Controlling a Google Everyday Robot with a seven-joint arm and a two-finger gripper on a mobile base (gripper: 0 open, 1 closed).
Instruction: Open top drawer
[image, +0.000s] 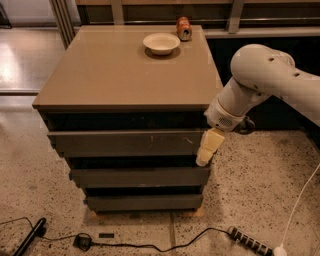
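The top drawer (125, 143) is the largest of three grey-brown drawer fronts in a cabinet, with pale scratches right of centre. It stands slightly out from the cabinet body, with a dark gap above it. My gripper (208, 149) hangs from the white arm at the drawer's right end, its pale yellow fingers (210, 142) pointing down against the drawer's right front corner. The two smaller drawers, the middle one (140, 176) and the bottom one (144, 202), sit below.
A white bowl (161, 43) and an orange can (183, 28) stand on the cabinet top (120, 75) at the back. A black cable (150, 245), a plug (82, 242) and a power strip (249, 241) lie on the speckled floor in front.
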